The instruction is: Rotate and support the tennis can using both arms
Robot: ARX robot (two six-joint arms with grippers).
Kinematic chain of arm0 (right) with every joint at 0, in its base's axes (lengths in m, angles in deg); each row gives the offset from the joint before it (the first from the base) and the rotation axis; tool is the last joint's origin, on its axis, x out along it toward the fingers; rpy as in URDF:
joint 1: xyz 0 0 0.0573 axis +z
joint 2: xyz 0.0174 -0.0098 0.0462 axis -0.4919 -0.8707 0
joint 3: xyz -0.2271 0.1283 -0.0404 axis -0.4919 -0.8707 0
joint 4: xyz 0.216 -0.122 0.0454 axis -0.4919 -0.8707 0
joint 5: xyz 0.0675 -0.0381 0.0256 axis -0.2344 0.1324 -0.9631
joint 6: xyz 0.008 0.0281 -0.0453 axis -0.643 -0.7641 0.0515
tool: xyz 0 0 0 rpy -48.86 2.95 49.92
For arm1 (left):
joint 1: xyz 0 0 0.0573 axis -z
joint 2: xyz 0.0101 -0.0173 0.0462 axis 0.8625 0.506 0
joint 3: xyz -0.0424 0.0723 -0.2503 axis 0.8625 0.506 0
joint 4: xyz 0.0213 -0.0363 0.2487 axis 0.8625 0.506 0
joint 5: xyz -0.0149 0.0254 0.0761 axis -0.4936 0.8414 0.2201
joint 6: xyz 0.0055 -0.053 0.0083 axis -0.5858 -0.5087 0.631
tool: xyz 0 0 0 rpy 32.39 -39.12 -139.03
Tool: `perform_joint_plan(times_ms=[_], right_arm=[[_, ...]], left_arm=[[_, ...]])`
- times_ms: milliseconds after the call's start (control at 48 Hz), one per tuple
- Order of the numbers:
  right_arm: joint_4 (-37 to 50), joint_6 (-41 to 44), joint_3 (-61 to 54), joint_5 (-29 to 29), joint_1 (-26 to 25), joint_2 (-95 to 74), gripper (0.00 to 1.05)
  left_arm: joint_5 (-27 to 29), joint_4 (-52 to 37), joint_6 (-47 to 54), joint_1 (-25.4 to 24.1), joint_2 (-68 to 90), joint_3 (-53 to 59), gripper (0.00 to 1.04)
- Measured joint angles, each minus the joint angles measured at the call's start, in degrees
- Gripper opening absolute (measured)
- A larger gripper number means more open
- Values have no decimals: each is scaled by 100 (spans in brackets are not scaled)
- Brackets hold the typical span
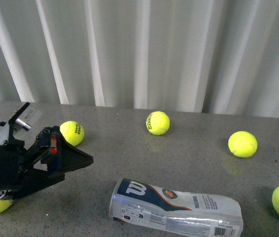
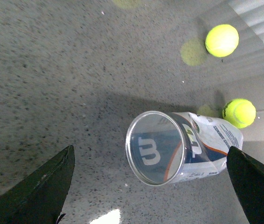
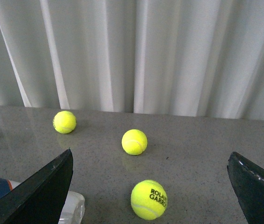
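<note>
Tennis can (image 1: 176,207) lies flat, seemingly untouched.

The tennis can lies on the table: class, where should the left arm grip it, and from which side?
Probably the round wall just behind the logo end of the tennis can, approached end-on by the left gripper: it lies on its side, that end faces the open jaws, which look wide enough.

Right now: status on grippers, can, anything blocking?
Left gripper open, empty; right gripper open, empty. Tennis can lying sideways, untouched. Tennis balls scattered, none blocking left gripper.
</note>
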State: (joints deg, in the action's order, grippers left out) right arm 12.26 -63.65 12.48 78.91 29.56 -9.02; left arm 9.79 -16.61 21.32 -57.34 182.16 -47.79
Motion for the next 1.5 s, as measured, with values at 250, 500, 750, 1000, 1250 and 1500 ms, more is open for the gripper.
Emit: perform_joint_plan(times_ms=[250, 500, 750, 1000, 1250, 1500], right_arm=[[0, 2, 0, 0, 0, 0, 98], [0, 0, 0, 0, 0, 0, 98], [0, 2, 0, 0, 0, 0, 98], [0, 0, 0, 0, 0, 0, 98], [0, 0, 0, 0, 0, 0, 98], [0, 2, 0, 0, 0, 0, 98]], left_arm=[[-188, -245, -107, 470, 435, -195, 98], [-210, -470, -345, 704, 726, -424, 98], [-160, -894, -866, 942, 1193, -702, 98], [-221, -1113, -1381, 1117, 1491, -811, 87], [-452, -1510, -1884, 1137, 1453, -772, 37], [-570, -1681, -2354, 1152, 1344, -658, 4]])
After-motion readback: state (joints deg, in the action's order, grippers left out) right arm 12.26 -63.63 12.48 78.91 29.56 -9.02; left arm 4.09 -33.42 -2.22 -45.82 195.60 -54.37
